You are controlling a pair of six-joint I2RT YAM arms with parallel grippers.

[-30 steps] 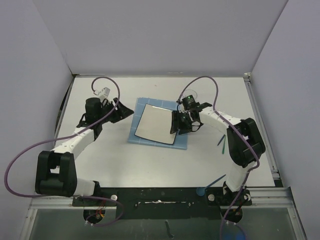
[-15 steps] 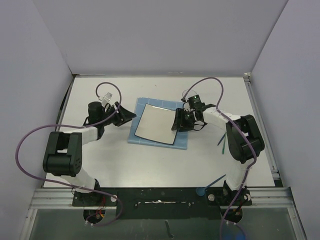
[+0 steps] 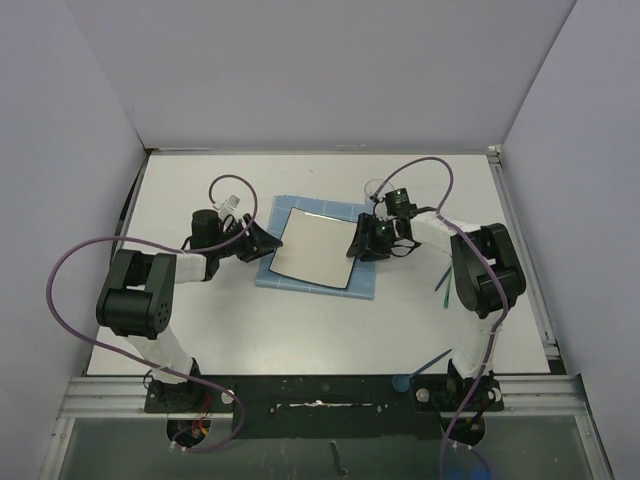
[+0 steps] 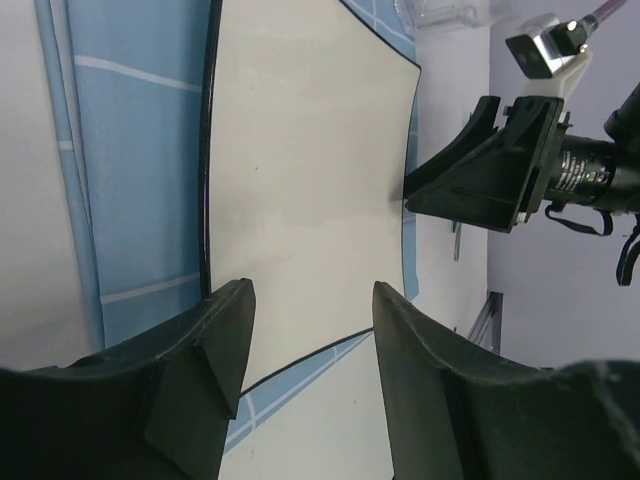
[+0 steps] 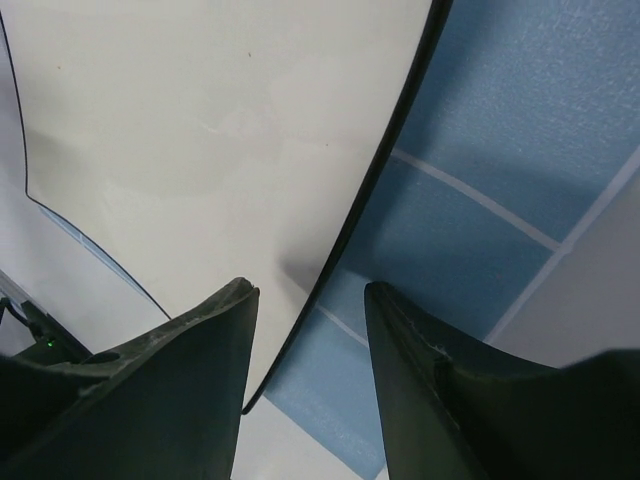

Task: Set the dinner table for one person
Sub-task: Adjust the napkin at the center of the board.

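The dinner table (image 3: 300,330) is the big white tabletop. On it lies a blue grid placemat (image 3: 362,282) with a square white dark-rimmed plate (image 3: 312,248) on top. My left gripper (image 3: 268,243) is open and low at the plate's left edge. In the left wrist view (image 4: 310,300) its jaws frame the plate (image 4: 300,180) and the placemat (image 4: 130,150). My right gripper (image 3: 357,243) is open at the plate's right edge. In the right wrist view (image 5: 305,295) the plate's dark rim (image 5: 345,245) runs between its jaws, above the placemat (image 5: 500,150). Neither gripper holds anything.
A clear glass (image 3: 378,188) stands behind the placemat's far right corner. A green utensil (image 3: 445,286) lies right of the placemat. A blue utensil (image 3: 425,365) lies near the right arm's base. Grey walls close in the back and both sides.
My left gripper has moved right and slightly nearer, up to the plate's left edge. My right wrist has shifted a little to the right while its jaws stay at the plate's right edge.
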